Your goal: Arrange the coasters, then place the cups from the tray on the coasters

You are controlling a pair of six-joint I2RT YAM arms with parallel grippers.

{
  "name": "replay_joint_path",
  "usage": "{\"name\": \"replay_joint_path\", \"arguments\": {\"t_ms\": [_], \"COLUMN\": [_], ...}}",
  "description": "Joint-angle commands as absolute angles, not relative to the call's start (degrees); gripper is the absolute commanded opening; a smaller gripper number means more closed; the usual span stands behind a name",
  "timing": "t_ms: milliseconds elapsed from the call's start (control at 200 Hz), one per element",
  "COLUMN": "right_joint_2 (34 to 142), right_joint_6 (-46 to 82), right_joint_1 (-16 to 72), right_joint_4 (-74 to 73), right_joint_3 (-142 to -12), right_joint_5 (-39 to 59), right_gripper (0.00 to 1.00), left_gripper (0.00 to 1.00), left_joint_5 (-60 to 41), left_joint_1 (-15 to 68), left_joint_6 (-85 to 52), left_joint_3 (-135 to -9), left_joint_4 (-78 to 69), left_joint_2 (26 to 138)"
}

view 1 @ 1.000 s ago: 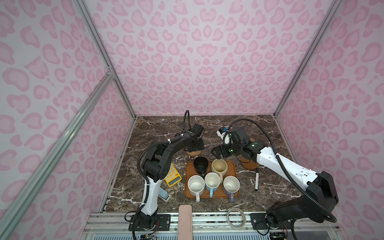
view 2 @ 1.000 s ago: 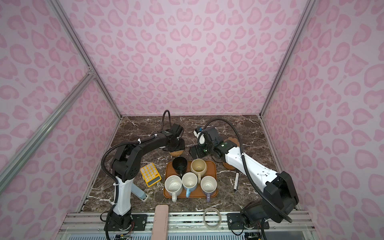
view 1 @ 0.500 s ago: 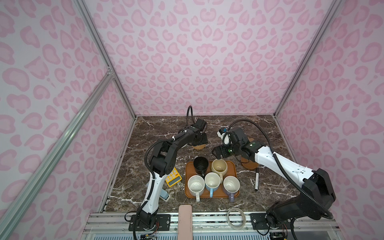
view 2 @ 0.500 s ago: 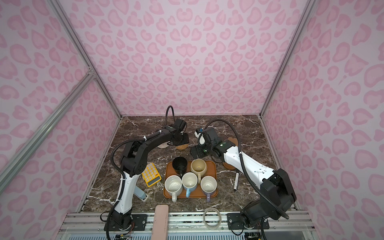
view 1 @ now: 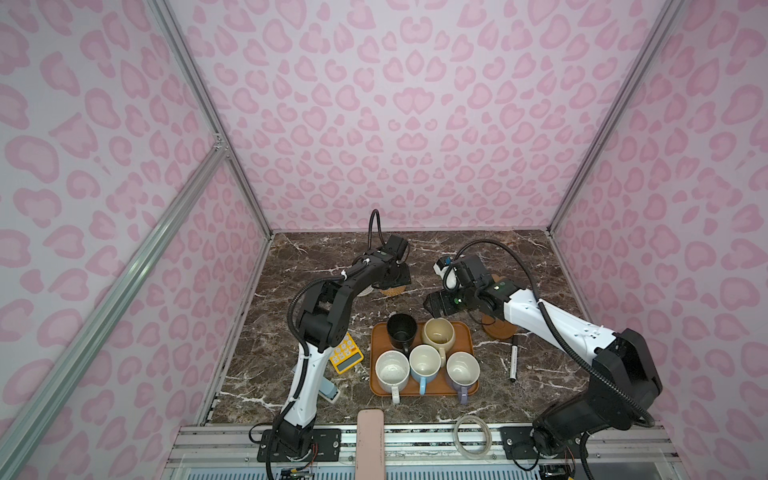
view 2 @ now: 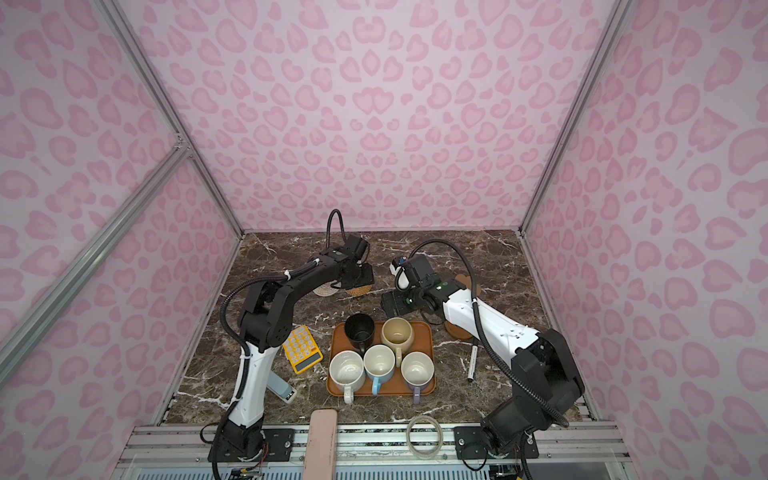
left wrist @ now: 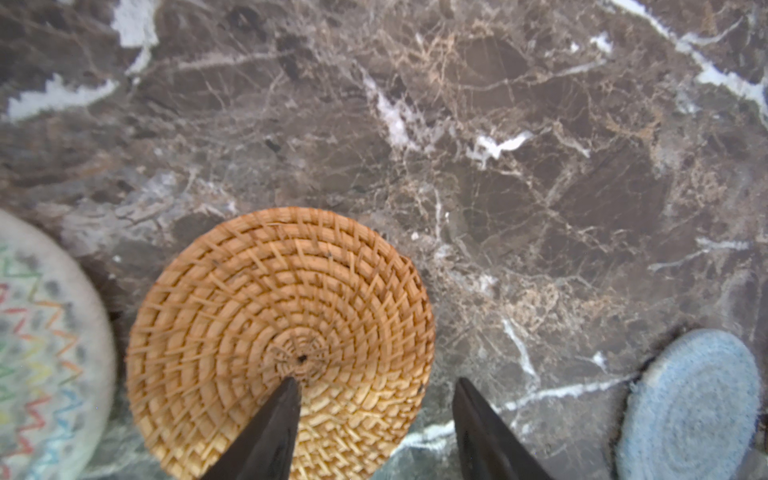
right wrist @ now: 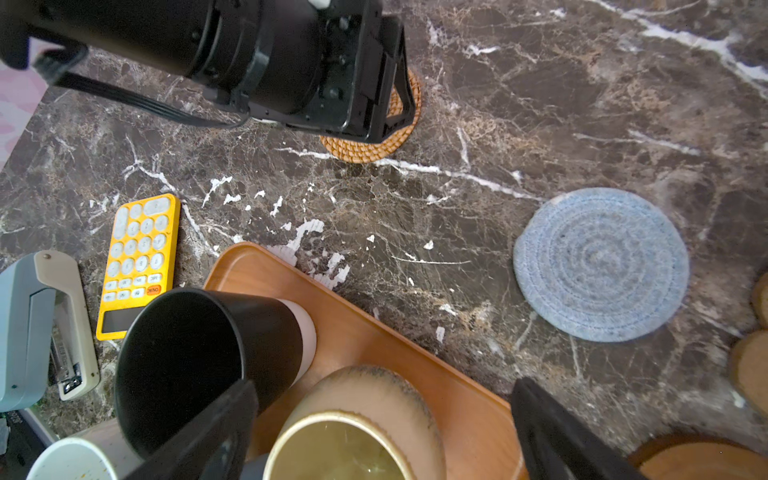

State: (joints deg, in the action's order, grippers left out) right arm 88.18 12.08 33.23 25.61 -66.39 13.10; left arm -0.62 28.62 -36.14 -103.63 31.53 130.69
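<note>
The coaster-arranging step is judged to be in hand. In a top view the tan rattan coaster (view 1: 392,291) lies flat on the desk (view 1: 316,266) just below the frame's centre. The left hand (left wrist: 376,384) is half parted astride its edge, with nothing gripped. The right hand (right wrist: 384,384) is spread wide and empty. All five cups (view 1: 424,360) are on the tray (view 1: 465,332), lower centre. Next, the other coasters should be spaced out.

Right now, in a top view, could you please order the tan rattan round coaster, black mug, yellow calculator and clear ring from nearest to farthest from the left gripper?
From the left gripper:
1. Tan rattan round coaster, just beneath it.
2. Black mug, on the tray's far left corner.
3. Yellow calculator, left of the tray.
4. Clear ring, front edge, right side.
</note>
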Motion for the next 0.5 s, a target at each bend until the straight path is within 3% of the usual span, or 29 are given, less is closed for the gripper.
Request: {"name": "replay_joint_path", "arguments": {"t_ms": [0,335,395,495], "right_joint_2": [88.5,87.99,87.51,86.02], "right_joint_6": [12.57,12.73,13.38,14.25], "right_joint_1": [33.23,33.22,33.23,33.18], "right_joint_4": [24.13,25.29,25.73,25.71], "right_joint_3": [-66.9,-67.44,-67.49,-67.07], "right_joint_5": [12.85,11.53,10.46,8.42], "right_gripper": [0.98,0.98,0.98,0.99], "left_gripper": [0.64,0.75,0.8,0.97], "left_joint_5": [0.1,-1.67,-1.32,-1.06], "left_joint_1": [28.4,27.88,27.7,27.1], "left_joint_6": [-36.39,-36.3,-36.47,-36.8], "left_joint_3": [-103.76,-105.55,-104.26,-101.98], "left_joint_4": [32.79,30.29,29.41,28.63], "left_joint_2": [129.07,126.9,124.42,119.43]}}
